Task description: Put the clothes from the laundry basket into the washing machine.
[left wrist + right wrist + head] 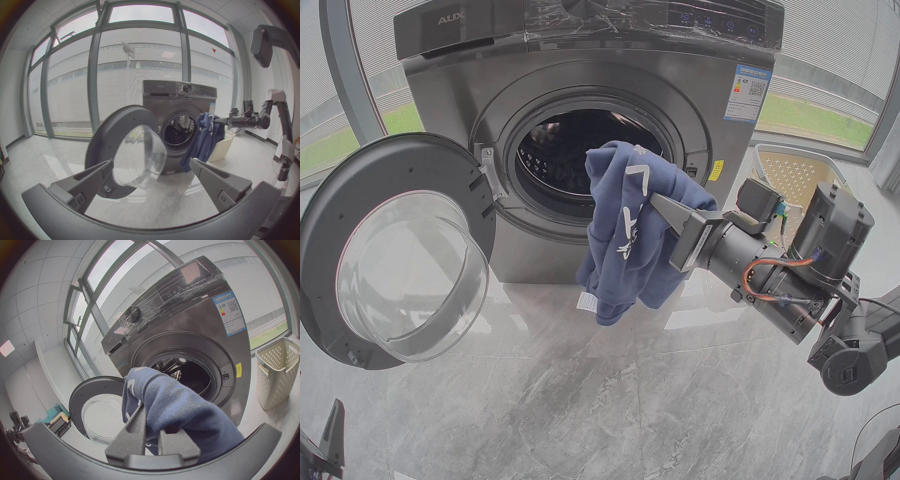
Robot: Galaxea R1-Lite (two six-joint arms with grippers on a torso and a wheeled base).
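right gripper (655, 200) pinches a blue sweatshirt (625, 244) before the washing machine (456, 94).
the sweatshirt hangs from the clamped fingers, just in front of the open drum, whose inside is too dark to make out. fingertips are buried in folds; the laundry basket (794, 172) sits half hidden behind the arm. left gripper (150, 162) is spread, holding nothing.
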